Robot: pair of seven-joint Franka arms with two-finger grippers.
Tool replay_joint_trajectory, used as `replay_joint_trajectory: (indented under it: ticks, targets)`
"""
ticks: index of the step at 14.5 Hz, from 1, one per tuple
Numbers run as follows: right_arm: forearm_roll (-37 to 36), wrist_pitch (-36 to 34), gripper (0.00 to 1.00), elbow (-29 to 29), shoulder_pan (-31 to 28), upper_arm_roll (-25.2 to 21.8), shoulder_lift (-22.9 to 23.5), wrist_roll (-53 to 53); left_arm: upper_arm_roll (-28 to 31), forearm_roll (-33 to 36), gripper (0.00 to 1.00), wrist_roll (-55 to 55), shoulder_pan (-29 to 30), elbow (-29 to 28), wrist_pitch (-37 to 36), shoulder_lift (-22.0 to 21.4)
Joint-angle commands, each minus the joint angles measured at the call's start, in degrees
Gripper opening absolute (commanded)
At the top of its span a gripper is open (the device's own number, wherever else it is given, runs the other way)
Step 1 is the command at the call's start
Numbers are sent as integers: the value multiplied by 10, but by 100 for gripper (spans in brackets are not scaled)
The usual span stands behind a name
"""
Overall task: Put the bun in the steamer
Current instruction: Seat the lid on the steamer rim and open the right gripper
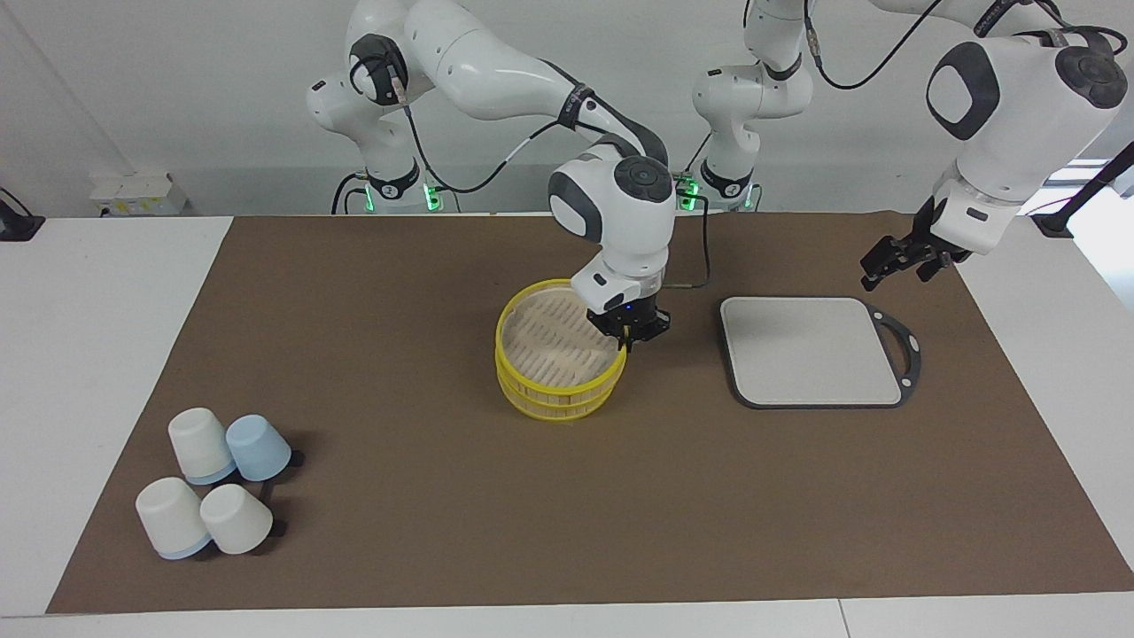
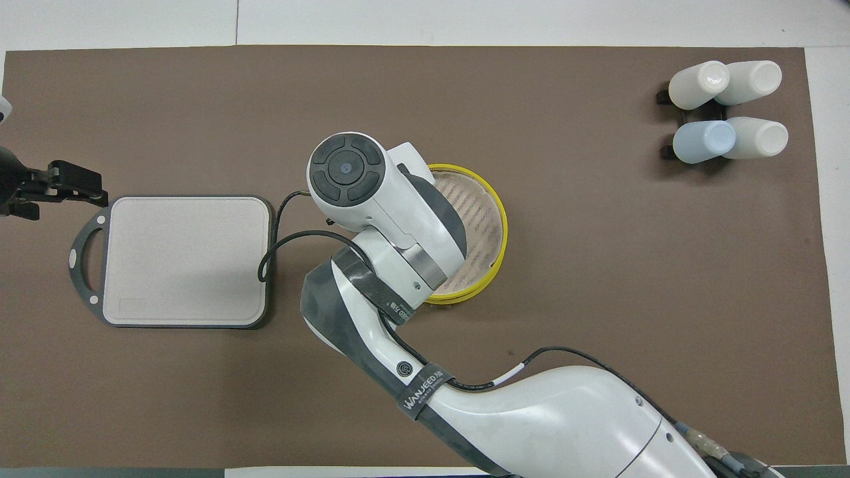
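Brown mat (image 1: 443, 496): steamer (image 1: 556, 354) upright, right end effector (image 1: 631, 335) on rim.

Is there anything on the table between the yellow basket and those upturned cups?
Nothing: only bare brown mat lies between the steamer and the cups. Both views show that.

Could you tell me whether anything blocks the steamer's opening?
The right pincer, shut, sits at the rim of the steamer beside the board; slats fill its top, lid or floor unclear. No bun shows. The left pincer waits.
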Motion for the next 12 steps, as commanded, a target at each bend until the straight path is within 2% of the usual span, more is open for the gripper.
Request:
replay_joint_trajectory:
  ticks: [1, 12]
  targets:
    - [1, 0, 0, -25, -1, 0, -21, 14, -12, -8, 100, 5, 13, -14, -2, -27]
    - [1, 5, 0, -64, -4, 0, -40, 13, -16, -8, 100, 3, 18, -19, -13, -39]
